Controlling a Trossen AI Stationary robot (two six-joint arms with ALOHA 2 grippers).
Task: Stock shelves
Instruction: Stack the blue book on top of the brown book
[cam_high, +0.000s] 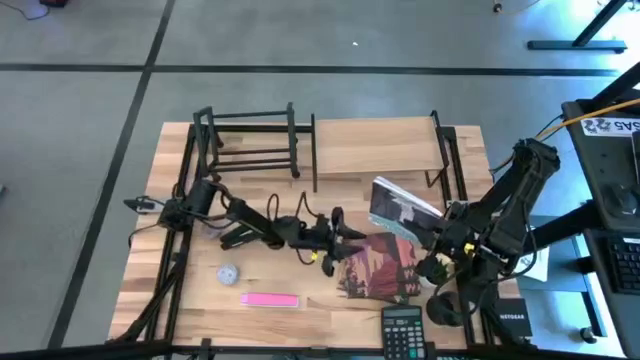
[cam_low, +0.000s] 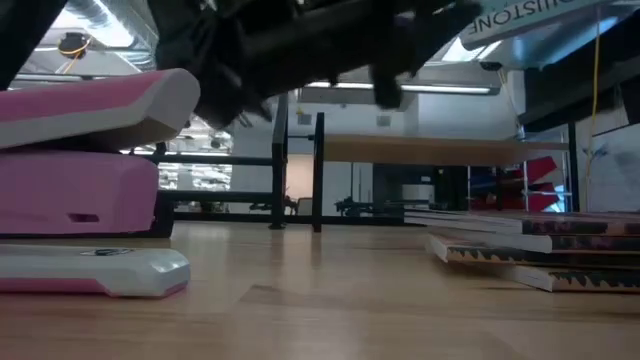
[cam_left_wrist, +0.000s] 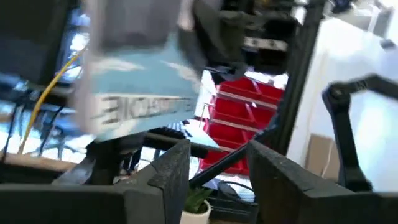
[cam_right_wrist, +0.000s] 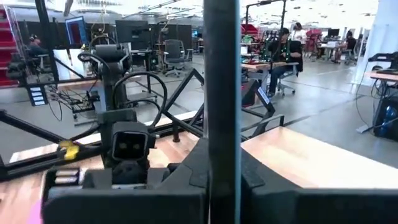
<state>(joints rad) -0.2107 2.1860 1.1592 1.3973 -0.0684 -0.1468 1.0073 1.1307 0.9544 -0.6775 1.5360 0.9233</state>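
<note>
From above, the right gripper (cam_high: 432, 232) is clamped on a book (cam_high: 404, 207) near the wooden shelf (cam_high: 375, 146), beside the black rack (cam_high: 250, 140), while the left gripper (cam_high: 345, 236), fingers apart, hovers over more books (cam_high: 380, 270) that only the low view shows stacked behind a pink stapler (cam_low: 85, 180).

bare counter (cam_high: 200, 250) lies open near the left edge. the left arm (cam_high: 250, 225) crosses the middle; its end effector (cam_high: 345, 235) sits just beside the lifted book (cam_high: 403, 210), clear of the wood shelf (cam_high: 375, 150). the black rack (cam_high: 250, 140) stands unblocked.
</note>
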